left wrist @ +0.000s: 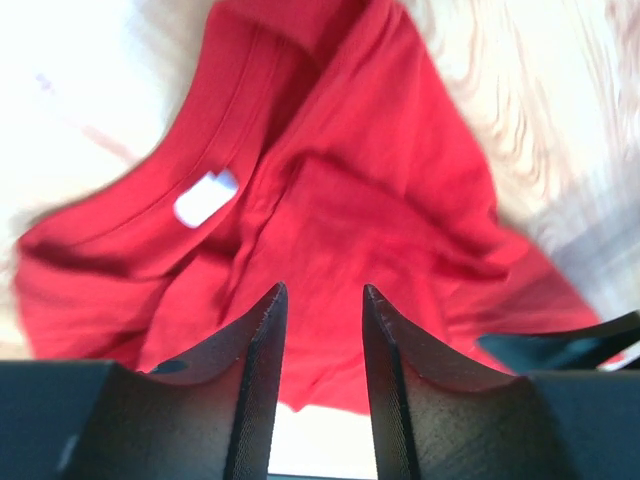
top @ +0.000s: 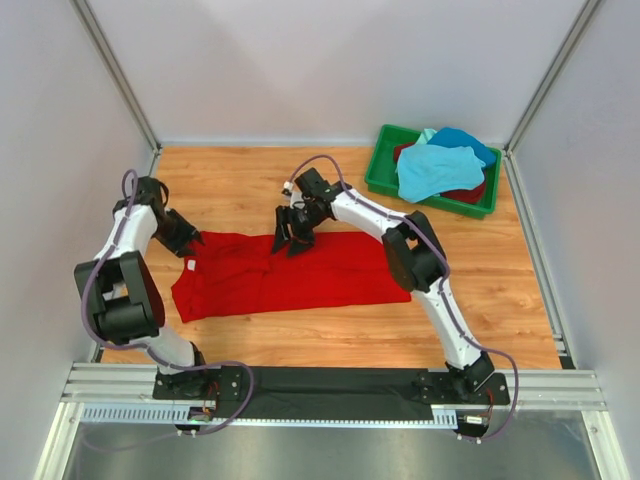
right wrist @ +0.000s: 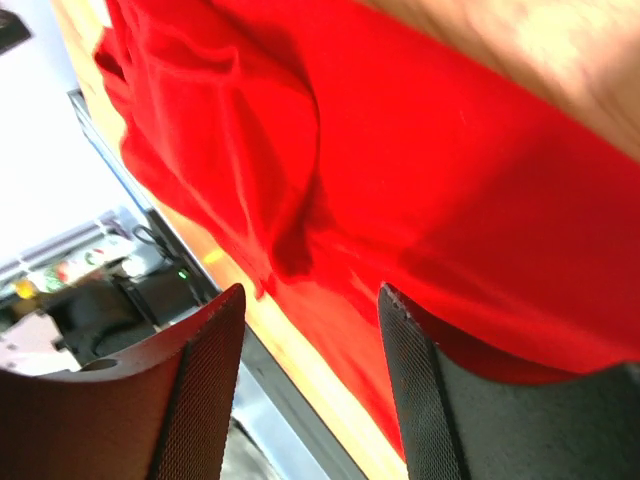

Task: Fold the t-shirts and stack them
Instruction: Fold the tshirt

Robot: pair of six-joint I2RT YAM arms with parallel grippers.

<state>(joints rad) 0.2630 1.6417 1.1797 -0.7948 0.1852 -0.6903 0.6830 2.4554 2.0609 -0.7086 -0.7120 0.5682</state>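
On wood table (top: 250, 185), red t-shirt (top: 290, 278) laid long, left gripper (top: 190, 243) at collar end, right gripper (top: 291, 243) over far edge, both jaws apart, empty

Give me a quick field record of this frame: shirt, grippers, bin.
red t-shirt: flat on table, long band, collar end at left
left gripper: open, over collar end, holding nothing
right gripper: open, over shirt's far edge, holding nothing
green bin: far right corner; holds turquoise t-shirt, blue t-shirt, dark red t-shirt
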